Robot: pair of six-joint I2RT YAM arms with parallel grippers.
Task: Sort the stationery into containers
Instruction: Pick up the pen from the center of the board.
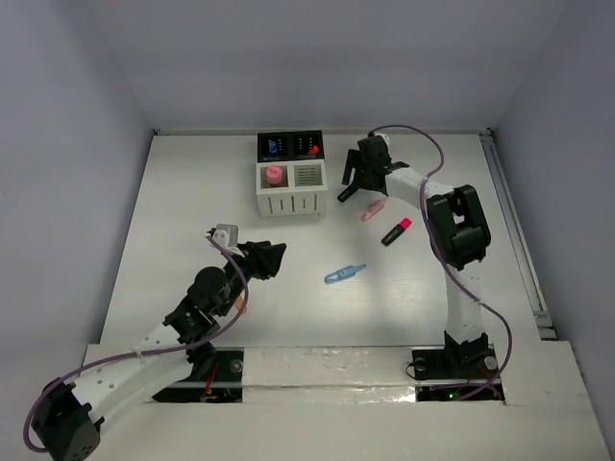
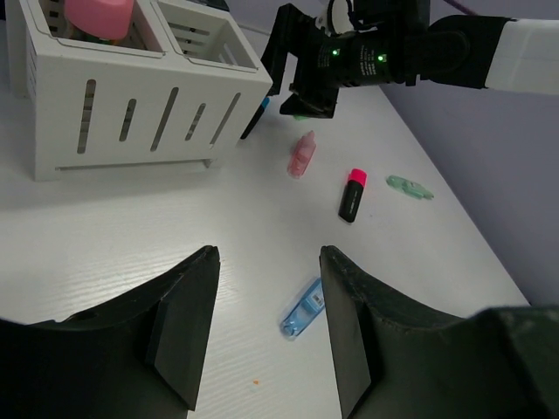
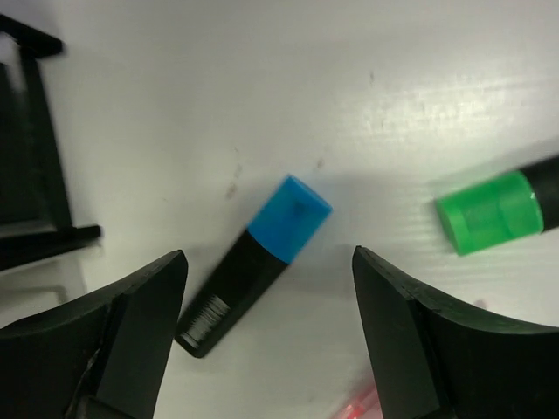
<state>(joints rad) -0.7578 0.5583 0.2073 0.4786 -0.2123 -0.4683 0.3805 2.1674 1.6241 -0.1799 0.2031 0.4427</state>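
Observation:
The containers [image 1: 290, 188] stand at the back middle: two white slotted cups [image 2: 131, 105] in front, two black cups [image 1: 291, 146] behind. A pink item [image 2: 100, 13] sits in the left white cup. My right gripper [image 3: 268, 262] is open just right of the block, over a blue-capped highlighter [image 3: 253, 266] lying flat on the table. A green-capped highlighter [image 3: 493, 212] lies beside it. My left gripper [image 2: 269, 262] is open and empty, high over the table. A blue pen [image 2: 304, 310] lies just beyond its fingers.
A pink pen [image 1: 373, 210] and a pink-capped highlighter [image 1: 397, 232] lie right of the cups. A pale green pen [image 2: 410, 187] lies farther right, near the wall. The right arm [image 1: 452, 221] reaches across the right side of the table.

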